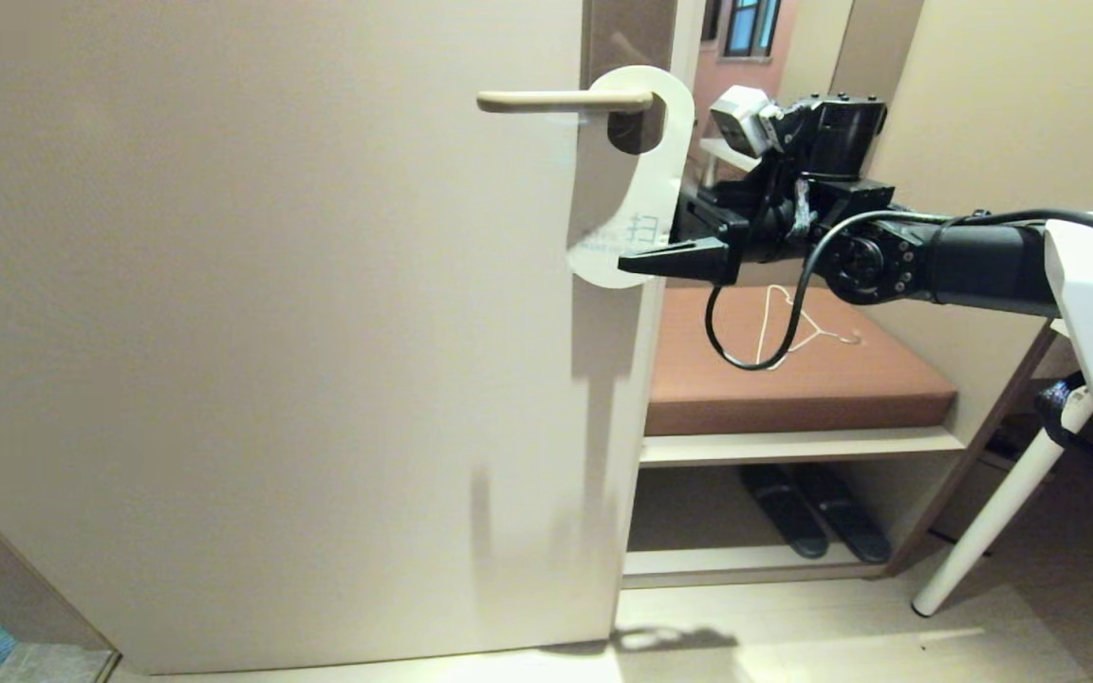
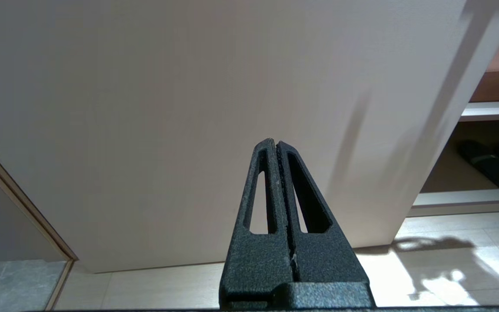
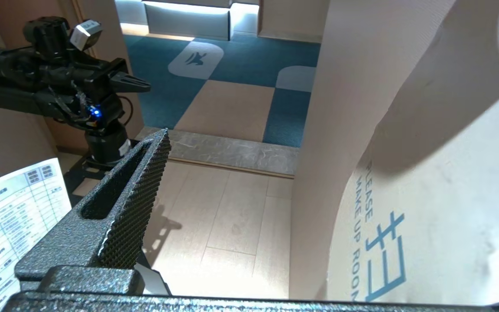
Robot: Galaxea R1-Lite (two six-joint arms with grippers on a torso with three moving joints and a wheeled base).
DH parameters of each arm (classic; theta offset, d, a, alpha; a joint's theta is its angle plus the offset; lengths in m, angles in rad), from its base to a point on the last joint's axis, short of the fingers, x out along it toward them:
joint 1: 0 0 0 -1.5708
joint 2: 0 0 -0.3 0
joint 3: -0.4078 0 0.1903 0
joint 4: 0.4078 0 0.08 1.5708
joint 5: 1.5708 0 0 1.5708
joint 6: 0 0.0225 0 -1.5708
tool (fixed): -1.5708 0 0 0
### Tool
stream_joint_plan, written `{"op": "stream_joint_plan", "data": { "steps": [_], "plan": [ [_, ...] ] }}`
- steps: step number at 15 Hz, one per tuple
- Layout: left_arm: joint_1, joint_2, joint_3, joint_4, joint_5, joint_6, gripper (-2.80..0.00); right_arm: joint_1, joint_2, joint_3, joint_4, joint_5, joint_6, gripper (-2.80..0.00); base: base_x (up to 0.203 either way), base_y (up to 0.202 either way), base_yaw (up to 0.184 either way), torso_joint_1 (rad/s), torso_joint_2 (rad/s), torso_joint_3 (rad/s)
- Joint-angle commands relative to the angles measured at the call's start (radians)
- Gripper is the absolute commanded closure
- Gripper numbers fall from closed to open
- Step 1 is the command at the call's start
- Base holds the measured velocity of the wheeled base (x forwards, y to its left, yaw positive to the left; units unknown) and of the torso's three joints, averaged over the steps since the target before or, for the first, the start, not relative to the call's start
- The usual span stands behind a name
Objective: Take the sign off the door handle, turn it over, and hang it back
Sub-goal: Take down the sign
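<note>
Sign (image 1: 637,190) hangs on the door handle (image 1: 561,100), handle passing through its oval hole, near the door's (image 1: 271,332) free edge. White face out toward the right hand: right wrist view reads "PLEASE MAKE UP ROOM" plus a blue character (image 3: 386,260) on it. The card's lower end swings left over the door, tilted rather than flat on the panel. Right hand (image 1: 665,245) reaches in level from the right, at the sign's lower end, fingers spread wide. In the head view the lower finger (image 1: 675,258) tip overlaps the sign's bottom edge; can't tell if it touches. In the right wrist view one textured finger (image 3: 124,203) stands well off the card face, the card fills the other side of the frame, the other finger isn't visible there. Nothing clamped. Left hand (image 2: 277,149) is parked low, pointed at the lower door panel, fingers pressed together, empty. Behind the door edge: brown cushioned bench shelf (image 1: 793,379) with a thin white wire hanger (image 1: 798,323) lying on it, dark slippers (image 1: 812,512) on the shelf underneath. A black cable (image 1: 755,332) loops down from the right wrist. A white tube leg (image 1: 992,512) slants to the floor at far right.
</note>
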Motion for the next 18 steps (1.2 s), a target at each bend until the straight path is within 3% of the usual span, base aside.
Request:
{"op": "stream_joint_plan", "data": {
  "steps": [1, 5, 9, 18],
  "plan": [
    [0.000, 0.001, 0.000, 0.000, 0.001, -0.001, 0.00, -0.012, 0.008, 0.001, -0.002, 0.000, -0.001, -2.80, 0.000, 0.000, 0.000, 0.000, 0.00, 0.000],
    [0.000, 0.001, 0.000, 0.000, 0.001, -0.001, 0.00, -0.034, 0.019, 0.001, -0.001, -0.007, 0.001, -2.80, 0.000, 0.000, 0.000, 0.000, 0.00, 0.000],
    [0.000, 0.001, 0.000, 0.000, 0.000, -0.001, 0.00, -0.049, 0.011, 0.001, -0.001, -0.015, 0.111, -2.80, 0.000, 0.000, 0.000, 0.000, 0.00, 0.000],
    [0.000, 0.001, 0.000, 0.000, -0.001, -0.001, 0.00, -0.048, -0.008, 0.001, -0.036, -0.048, 0.200, -2.80, 0.000, 0.000, 0.000, 0.000, 0.00, 0.000]
  ]
}}
